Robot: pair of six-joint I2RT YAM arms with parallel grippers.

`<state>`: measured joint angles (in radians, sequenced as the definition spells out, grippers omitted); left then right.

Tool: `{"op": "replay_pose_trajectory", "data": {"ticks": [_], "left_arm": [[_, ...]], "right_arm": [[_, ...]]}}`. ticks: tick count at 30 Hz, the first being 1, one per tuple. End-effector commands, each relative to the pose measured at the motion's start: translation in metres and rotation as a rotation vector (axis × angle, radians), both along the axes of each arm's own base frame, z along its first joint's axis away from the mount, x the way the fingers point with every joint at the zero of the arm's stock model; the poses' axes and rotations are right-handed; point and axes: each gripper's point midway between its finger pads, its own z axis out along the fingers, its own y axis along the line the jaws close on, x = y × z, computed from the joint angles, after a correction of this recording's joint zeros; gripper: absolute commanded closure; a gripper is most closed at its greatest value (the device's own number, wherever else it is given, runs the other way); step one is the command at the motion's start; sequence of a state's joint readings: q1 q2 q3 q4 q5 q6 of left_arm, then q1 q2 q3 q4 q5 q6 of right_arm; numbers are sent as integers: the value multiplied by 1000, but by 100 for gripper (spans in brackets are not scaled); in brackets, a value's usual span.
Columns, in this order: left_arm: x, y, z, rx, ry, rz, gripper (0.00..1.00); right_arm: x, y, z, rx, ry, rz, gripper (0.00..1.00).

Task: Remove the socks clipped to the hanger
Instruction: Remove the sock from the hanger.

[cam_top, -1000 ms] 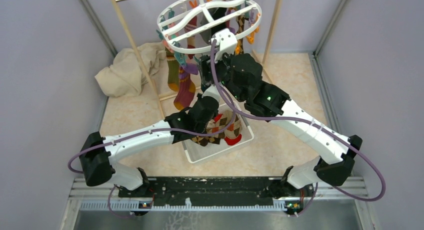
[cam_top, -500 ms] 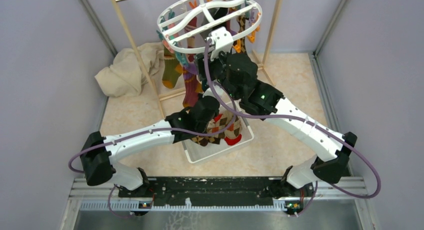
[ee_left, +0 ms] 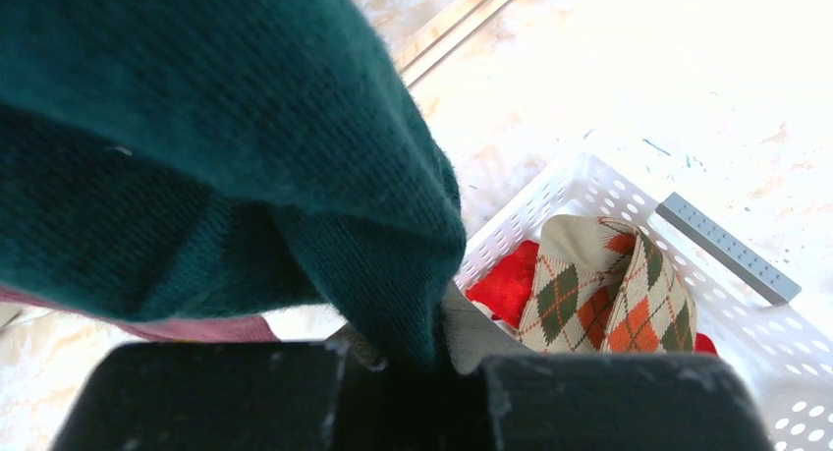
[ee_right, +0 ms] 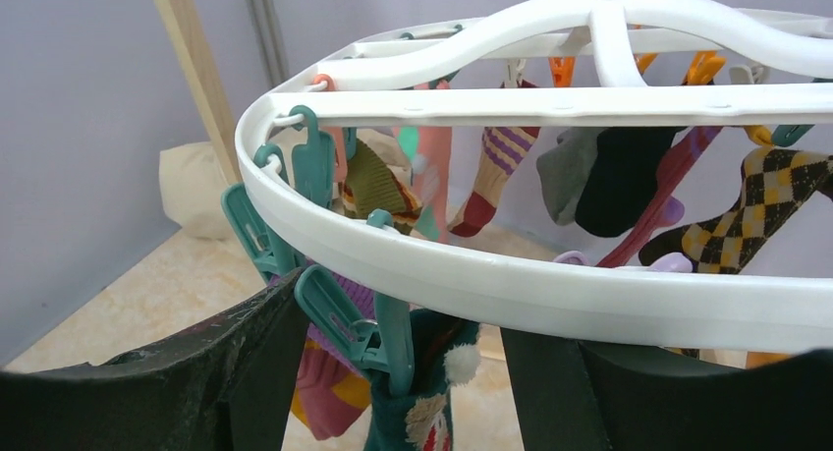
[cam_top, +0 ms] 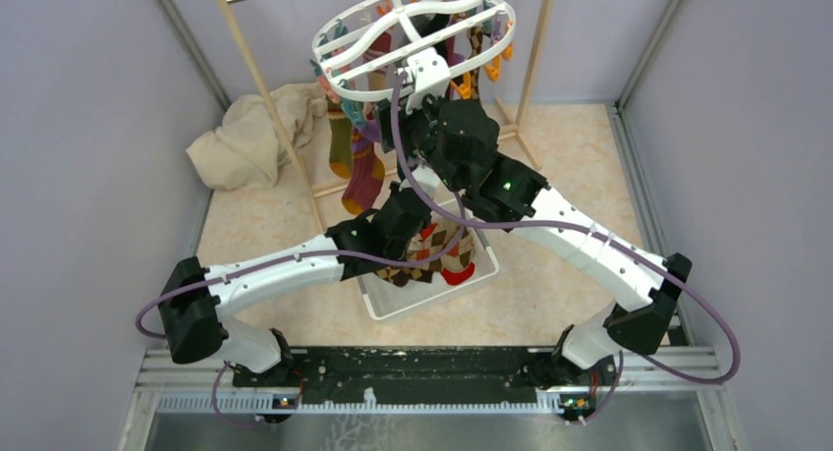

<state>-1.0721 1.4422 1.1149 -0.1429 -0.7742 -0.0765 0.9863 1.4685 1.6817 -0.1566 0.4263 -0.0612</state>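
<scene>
Socks (cam_top: pixel 363 181) in mixed colours hang from pegs under the white oval hanger (cam_top: pixel 339 46), which sits high at the far side by the wooden rack (cam_top: pixel 265 87). A beige cloth (cam_top: pixel 246 141) lies on the floor behind the rack.

In the right wrist view the right gripper (ee_right: pixel 403 367) is up at the hanger's near rim with its jaws wide. One black finger (ee_right: pixel 226 372) stands on each side of a teal peg (ee_right: pixel 344 323). That peg clips a dark sock with a white bobble (ee_right: pixel 460 363), and the fingers touch neither peg nor sock.

Lower down, the left gripper (ee_left: pixel 413 358) is closed tight on a green sock (ee_left: pixel 226 127), whose fabric is pinched between the pads and rises past the camera. I cannot tell whether this is the sock clipped in the teal peg.

Below and just beside the left gripper sits the white mesh basket (ee_left: pixel 589 181). It holds an argyle sock (ee_left: pixel 599 294) lying on a red sock (ee_left: pixel 511 279).
</scene>
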Motion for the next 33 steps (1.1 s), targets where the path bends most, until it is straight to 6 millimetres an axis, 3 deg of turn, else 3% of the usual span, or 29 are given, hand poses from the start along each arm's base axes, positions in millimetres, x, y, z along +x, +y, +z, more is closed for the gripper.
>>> {"op": "replay_pose_trajectory", "data": {"ticks": [1, 14, 29, 31, 33], "left_arm": [[0, -7, 10, -6, -12, -13, 89], [-1, -10, 6, -7, -1, -25, 89], [-3, -11, 0, -7, 11, -31, 89], [-3, -11, 0, -8, 10, -29, 89], [-3, -9, 0, -4, 9, -24, 89]], "right_arm": [[-3, 0, 49, 99, -95, -10, 31], [-2, 1, 39, 91, -138, -64, 31], [2, -5, 31, 134, -159, -107, 56], [1, -6, 31, 135, -158, -105, 35], [-3, -7, 32, 135, -151, -89, 28]]}}
